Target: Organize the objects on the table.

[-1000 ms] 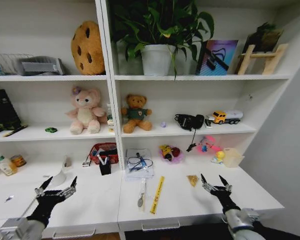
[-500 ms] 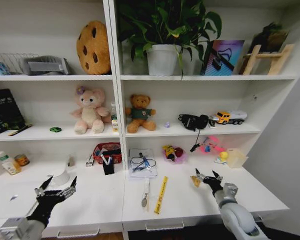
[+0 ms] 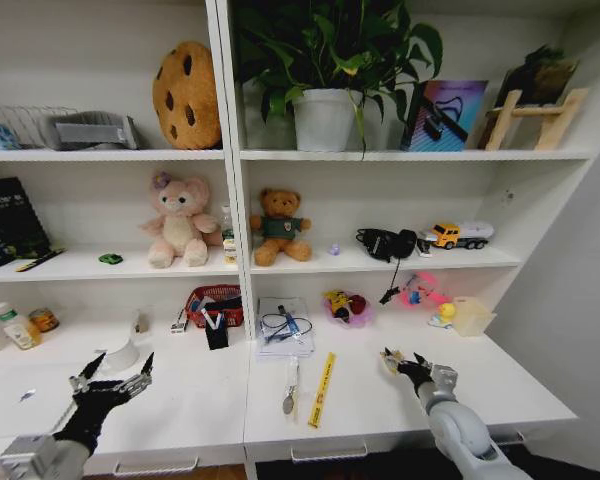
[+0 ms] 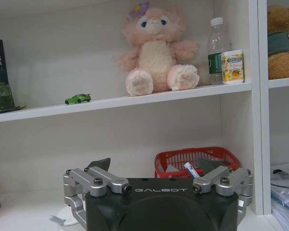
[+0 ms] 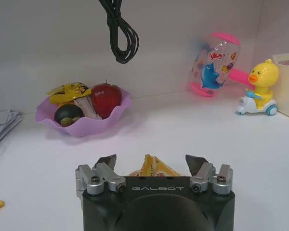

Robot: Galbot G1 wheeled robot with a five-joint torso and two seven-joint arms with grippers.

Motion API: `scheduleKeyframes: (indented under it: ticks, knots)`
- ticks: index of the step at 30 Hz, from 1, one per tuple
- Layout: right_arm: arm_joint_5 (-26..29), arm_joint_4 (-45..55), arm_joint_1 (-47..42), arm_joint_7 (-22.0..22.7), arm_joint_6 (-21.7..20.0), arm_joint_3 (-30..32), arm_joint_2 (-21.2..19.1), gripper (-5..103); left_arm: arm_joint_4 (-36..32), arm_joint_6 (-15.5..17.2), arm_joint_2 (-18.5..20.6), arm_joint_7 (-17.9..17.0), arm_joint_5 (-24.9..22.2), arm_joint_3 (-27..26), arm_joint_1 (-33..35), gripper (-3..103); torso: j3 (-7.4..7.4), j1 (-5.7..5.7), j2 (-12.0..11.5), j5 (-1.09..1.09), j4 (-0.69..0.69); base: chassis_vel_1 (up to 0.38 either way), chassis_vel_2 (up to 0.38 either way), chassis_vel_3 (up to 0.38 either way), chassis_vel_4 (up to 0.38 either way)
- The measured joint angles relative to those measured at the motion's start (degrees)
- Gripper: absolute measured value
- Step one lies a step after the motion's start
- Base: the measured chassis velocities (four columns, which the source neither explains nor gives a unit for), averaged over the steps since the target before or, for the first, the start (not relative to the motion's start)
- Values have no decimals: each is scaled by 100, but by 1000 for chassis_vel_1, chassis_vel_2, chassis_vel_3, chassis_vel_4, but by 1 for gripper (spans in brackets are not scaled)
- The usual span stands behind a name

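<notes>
Left gripper (image 3: 110, 383), lower left of frame: fingers spread, holding nothing, parked over the bench (image 3: 180, 410).

Centre of frame: one yellow ruler (image 3: 322, 388), long axis running front to back, beside one spoon-like tool (image 3: 290, 385).

Right gripper (image 3: 402, 362), lower right: fingers apart, straddling one small yellow snack packet (image 5: 151, 167). Packet lies directly ahead between my fingers, on the bench. Right arm is clearly the nearer. One purple dish (image 5: 84, 126) sits well beyond.

Small yellow-orange snack packet (image 5: 152, 167) is lying flat on the white table (image 3: 500, 385), right half, mid-depth. Yellow ruler (image 3: 322, 388) is lying near the front edge, silver spoon (image 3: 290, 392) just beside it.
</notes>
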Motion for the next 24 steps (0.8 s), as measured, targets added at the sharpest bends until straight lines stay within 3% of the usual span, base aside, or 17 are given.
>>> scheduleKeyframes:
  ticks: [1, 4, 5, 10, 13, 19, 24]
  knots:
    - [0, 0, 0, 0, 0, 0, 0, 84, 0, 0, 0, 0, 0, 0, 0, 100, 0, 0, 0, 0, 0, 0, 0, 0, 0]
    - [-25, -35, 29, -13, 19, -31, 26, 68, 0, 0, 0, 0, 0, 0, 0, 100, 0, 0, 0, 0, 0, 0, 0, 0, 0]
    - [-25, -35, 29, -13, 19, -31, 26, 68, 0, 0, 0, 0, 0, 0, 0, 100, 0, 0, 0, 0, 0, 0, 0, 0, 0]
    - [-54, -65, 28, -50, 28, -40, 85, 47, 0, 0, 0, 0, 0, 0, 0, 100, 0, 0, 0, 0, 0, 0, 0, 0, 0]
    - [-68, -78, 20, -50, 31, -40, 116, 41, 0, 0, 0, 0, 0, 0, 0, 100, 0, 0, 0, 0, 0, 0, 0, 0, 0]
    - [-123, -155, 17, -53, 78, -39, 164, 15, 0, 0, 0, 0, 0, 0, 0, 100, 0, 0, 0, 0, 0, 0, 0, 0, 0]
    - [-127, -188, 19, -78, 108, -5, 145, 1, 0, 0, 0, 0, 0, 0, 0, 100, 0, 0, 0, 0, 0, 0, 0, 0, 0]
